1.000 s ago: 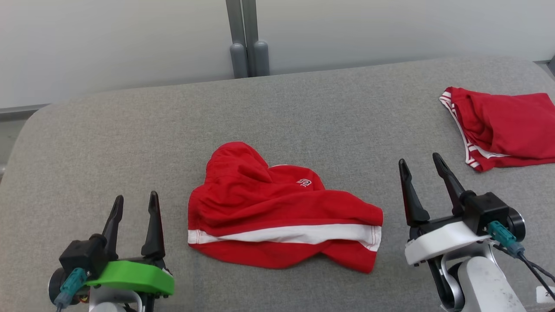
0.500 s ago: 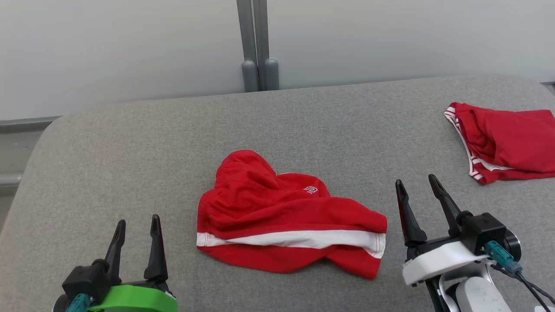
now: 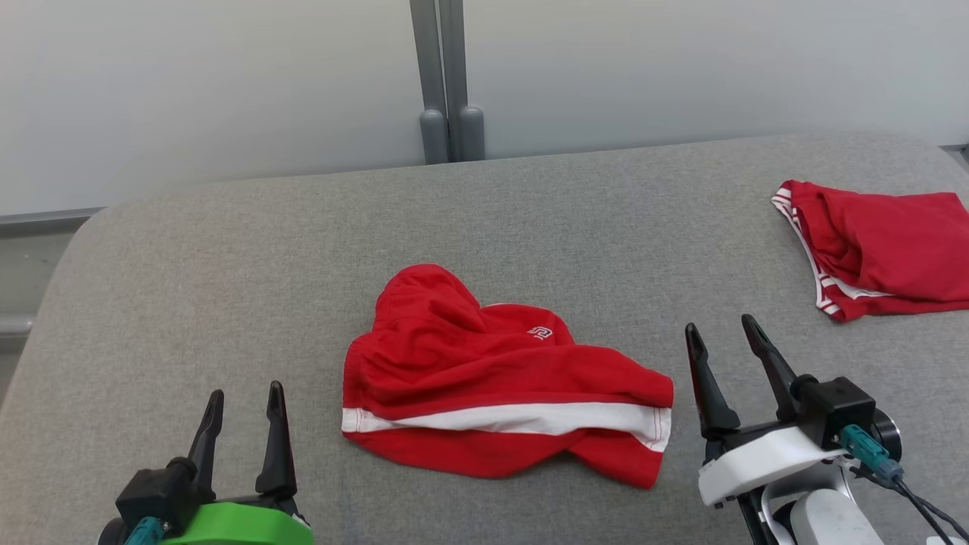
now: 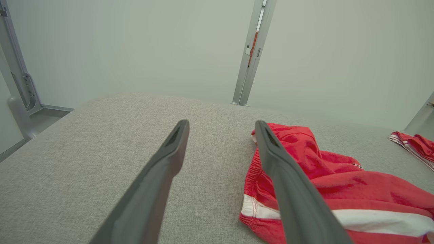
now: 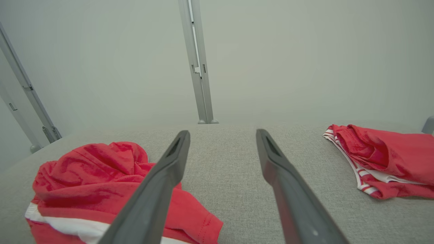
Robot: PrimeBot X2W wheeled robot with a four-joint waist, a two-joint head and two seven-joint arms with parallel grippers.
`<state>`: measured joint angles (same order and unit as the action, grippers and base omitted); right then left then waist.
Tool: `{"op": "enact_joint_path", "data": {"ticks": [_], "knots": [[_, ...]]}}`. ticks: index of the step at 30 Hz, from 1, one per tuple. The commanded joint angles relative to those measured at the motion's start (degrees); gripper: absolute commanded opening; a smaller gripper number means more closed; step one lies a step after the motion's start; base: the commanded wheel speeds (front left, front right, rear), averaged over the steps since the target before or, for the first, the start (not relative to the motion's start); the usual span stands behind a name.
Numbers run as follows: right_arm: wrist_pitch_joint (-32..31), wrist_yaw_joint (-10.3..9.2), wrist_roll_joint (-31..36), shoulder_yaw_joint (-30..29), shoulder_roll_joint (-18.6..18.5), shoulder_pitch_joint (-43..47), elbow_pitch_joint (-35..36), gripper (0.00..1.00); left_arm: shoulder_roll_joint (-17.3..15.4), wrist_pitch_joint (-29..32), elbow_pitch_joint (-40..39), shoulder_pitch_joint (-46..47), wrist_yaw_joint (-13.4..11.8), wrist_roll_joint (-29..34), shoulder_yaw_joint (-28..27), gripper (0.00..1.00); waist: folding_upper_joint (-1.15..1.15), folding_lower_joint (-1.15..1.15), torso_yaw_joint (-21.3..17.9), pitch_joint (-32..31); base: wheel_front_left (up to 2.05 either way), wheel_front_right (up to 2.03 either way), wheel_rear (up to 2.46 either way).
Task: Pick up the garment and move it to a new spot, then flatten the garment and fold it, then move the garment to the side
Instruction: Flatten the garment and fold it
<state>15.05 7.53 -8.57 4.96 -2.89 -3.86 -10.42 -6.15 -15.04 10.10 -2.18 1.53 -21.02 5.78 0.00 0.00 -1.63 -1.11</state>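
**A:** Where are the tools?
**B:** Nearest us: left tool at 7 o'clock, right tool at 4 o'clock. Both are spread and hold nothing.
**A:** And the garment?
**B:** It's crumpled mid-desk between them, touching neither. A second garment lies far off at 2 o'clock.
**A:** How best to lift it?
**B:** I'd pinch the white band near each end and raise both evenly.
**A:** How does it lie?
**B:** Its long axis runs 9 to 3. The band faces 6, and the hump points to 11.
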Motion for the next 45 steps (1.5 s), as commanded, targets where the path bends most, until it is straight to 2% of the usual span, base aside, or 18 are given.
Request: {"op": "enact_joint_path", "data": {"ticks": [1, 5, 9, 14, 21, 26, 31, 32, 33, 35, 36, 38, 45], "knots": [[0.2, -0.08, 0.0, 0.1, 0.0, 0.2, -0.6, 1.0, 0.2, -0.2, 0.2, -0.4, 0.4, 0.5, -0.3, 1.0, 0.0, 0.0, 0.1, 0.1, 0.0, 0.0, 0.0], [-0.2, -0.08, 0.7, -0.3, 0.0, 1.1, -4.3, 1.0, 0.6, -0.2, 0.5, -0.5, 0.8, 1.0, -0.4, 1.0, 0.0, 0.0, 0.5, 0.3, 0.0, 0.0, 0.0], [-3.6, -0.08, 1.2, -0.1, -0.5, 2.5, -9.0, 1.0, 1.0, -0.2, 1.0, -0.8, 1.0, 1.4, -0.5, 1.0, 0.0, 0.0, 1.3, 1.2, 0.0, 0.0, 0.0], [-5.5, -0.08, 0.2, 0.4, -1.2, 2.2, -11.2, 1.0, 1.3, -0.2, 1.1, 0.2, 1.3, 1.8, -0.7, 1.0, 0.0, 0.0, 2.0, 2.9, 0.0, 0.0, 0.0], [-5.1, -0.08, -1.7, 2.2, -1.0, -1.4, -15.9, 1.0, 1.9, -0.2, 1.7, 2.0, 1.8, 2.2, -0.5, 1.0, 0.0, 0.0, 3.6, 5.2, 0.0, 0.0, 0.0], [-4.6, -0.08, -1.0, 1.3, -0.7, -3.9, -20.8, 1.0, 2.2, -0.2, 2.0, 2.6, 2.1, 2.3, -0.9, 1.0, 0.0, 0.0, 4.5, 6.0, 0.0, 0.0, 0.0], [-4.5, -0.08, -3.0, 3.7, -0.5, -5.9, -24.5, 1.0, 2.4, -0.2, 2.3, 3.0, 2.2, 2.6, -1.2, 1.0, 0.0, 0.0, 4.9, 6.3, 0.0, 0.0, 0.0], [-4.4, -0.08, -3.5, 4.0, -0.5, -6.2, -24.9, 0.96, 2.4, -0.2, 2.3, 3.0, 2.2, 2.6, -1.3, 1.0, 0.0, 0.0, 4.9, 6.3, 0.0, 0.0, 0.0], [-4.3, -0.08, -3.9, 4.4, -0.4, -6.4, -25.3, 0.62, 2.5, -0.2, 2.3, 3.0, 2.2, 2.7, -1.4, 1.0, 0.0, 0.0, 4.8, 6.4, 0.0, 0.0, 0.0], [-4.4, -0.08, -4.4, 5.1, -0.4, -6.7, -26.0, 0.33, 2.5, -0.2, 2.3, 2.9, 2.3, 2.8, -1.6, 1.0, 0.0, 0.0, 4.7, 6.4, 0.0, 0.0, 0.0], [-4.6, -0.08, -4.7, 5.3, -0.3, -6.8, -26.2, 0.27, 2.5, -0.2, 2.3, 2.9, 2.3, 2.9, -1.7, 1.0, 0.0, 0.0, 4.6, 6.4, 0.0, 0.0, 0.0], [-4.9, -0.08, -5.4, 5.8, -0.3, -7.1, -26.6, 0.0, 2.6, -0.2, 2.2, 3.0, 2.4, 3.0, -1.9, 1.0, 0.0, 0.0, 4.3, 6.5, 0.0, 0.0, 0.0], [-4.9, -0.08, -7.2, 6.8, -0.3, -7.5, -26.5, 0.0, 2.7, -0.2, 2.4, 3.3, 2.5, 3.3, -2.1, 1.0, 0.0, 0.0, 3.4, 6.7, 0.0, 0.0, 0.0]]}}
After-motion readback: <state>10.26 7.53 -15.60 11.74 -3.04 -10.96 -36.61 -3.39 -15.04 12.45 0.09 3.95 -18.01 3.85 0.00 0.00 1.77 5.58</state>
